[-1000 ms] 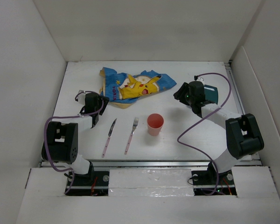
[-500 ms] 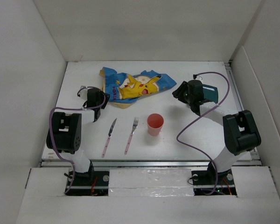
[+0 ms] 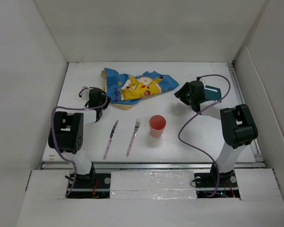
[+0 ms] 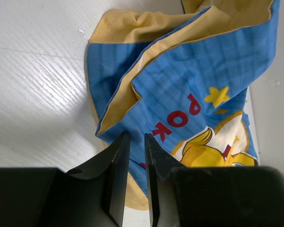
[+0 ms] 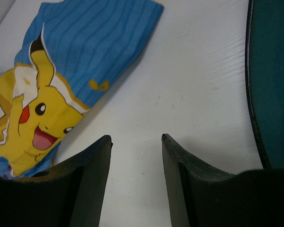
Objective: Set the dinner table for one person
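Note:
The dinner table (image 3: 194, 137) is a white top bearing a crumpled blue Pikachu-print placemat (image 3: 132, 87) at the back. My left gripper (image 3: 104, 97) sits at the placemat's left edge. In the left wrist view its jaws (image 4: 136, 136) are nearly together, closing over the blue cloth (image 4: 194, 75) near its yellow-backed hem. My right gripper (image 3: 183, 93) hovers open over bare table between the placemat's right corner (image 5: 85, 47) and a teal plate (image 5: 272, 80), with nothing between its fingers (image 5: 136, 138).
A pink cup (image 3: 157, 125) stands mid-table. A pink-handled fork (image 3: 133, 131) and knife (image 3: 110, 138) lie side by side to its left. The teal plate (image 3: 214, 93) lies behind the right gripper. A metal rail (image 3: 151, 164) runs along the near edge; white walls enclose the table.
The left gripper has moved up to the placemat's left edge and is closing its jaws over the cloth. The right arm has drawn in slightly, its gripper staying open.

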Motion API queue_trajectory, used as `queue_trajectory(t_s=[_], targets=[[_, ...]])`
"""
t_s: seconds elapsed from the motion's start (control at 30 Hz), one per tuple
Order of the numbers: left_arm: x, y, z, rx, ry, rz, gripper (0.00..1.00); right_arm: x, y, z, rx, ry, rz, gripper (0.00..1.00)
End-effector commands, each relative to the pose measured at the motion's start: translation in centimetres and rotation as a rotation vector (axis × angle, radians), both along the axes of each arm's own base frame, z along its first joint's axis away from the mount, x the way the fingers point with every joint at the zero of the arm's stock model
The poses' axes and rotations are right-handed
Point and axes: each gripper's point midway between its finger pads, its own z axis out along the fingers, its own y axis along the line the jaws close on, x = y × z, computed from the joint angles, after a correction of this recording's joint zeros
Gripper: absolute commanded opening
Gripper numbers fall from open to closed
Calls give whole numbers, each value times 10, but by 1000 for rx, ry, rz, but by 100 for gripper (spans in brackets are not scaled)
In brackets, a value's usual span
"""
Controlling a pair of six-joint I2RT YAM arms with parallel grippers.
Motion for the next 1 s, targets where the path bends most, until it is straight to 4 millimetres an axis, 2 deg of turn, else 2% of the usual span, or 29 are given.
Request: queue_trajectory(t_s=[0.0, 0.03, 0.1, 0.27, 0.37, 0.4, 0.47, 0.5, 0.53, 0.57, 0.6, 0.63, 0.7, 0.77, 0.83, 0.9, 0.97], targets=[[7, 4, 7, 19, -16, 19, 15, 28, -7, 21, 50, -64, -72, 53], [7, 4, 7, 22, -13, 17, 8, 31, -11, 18, 35, -56, -95, 53], [7, 7, 9, 45, -16, 18, 0, 40, -8, 22, 57, -60, -103, 53], [1, 14, 20, 81, -32, 34, 0, 49, 0, 12, 125, -60, -112, 54], [-3, 20, 33, 106, -59, 50, 0, 52, -3, 6, 151, -60, -126, 54], [-4, 25, 44, 117, -80, 72, 0, 52, -3, 5, 154, -60, -129, 54], [-12, 30, 48, 136, -84, 85, 0, 53, -3, 1, 158, -56, -137, 54], [-15, 32, 58, 137, -108, 96, 0, 54, -4, 1, 159, -60, -142, 55], [-19, 31, 55, 138, -105, 88, 0, 58, -3, 4, 163, -69, -146, 56], [-21, 28, 53, 134, -92, 70, 4, 60, -2, 5, 167, -70, -142, 56], [-22, 26, 47, 130, -67, 55, 19, 61, -1, 1, 167, -63, -140, 57], [-23, 23, 44, 129, -42, 40, 48, 64, 0, 5, 171, -70, -135, 57], [-24, 16, 35, 126, -17, 12, 66, 67, 2, 3, 172, -72, -132, 57], [-21, 8, 33, 98, -25, -4, 68, 68, 3, 5, 177, -81, -127, 57], [-16, 2, 26, 70, -9, -15, 61, 68, 4, 5, 178, -88, -118, 57], [-11, 0, 18, 53, 4, -9, 60, 69, 5, 5, 176, -93, -107, 56], [-4, -1, 20, 47, -7, -6, 55, 69, 7, 2, 166, -91, -92, 56]])
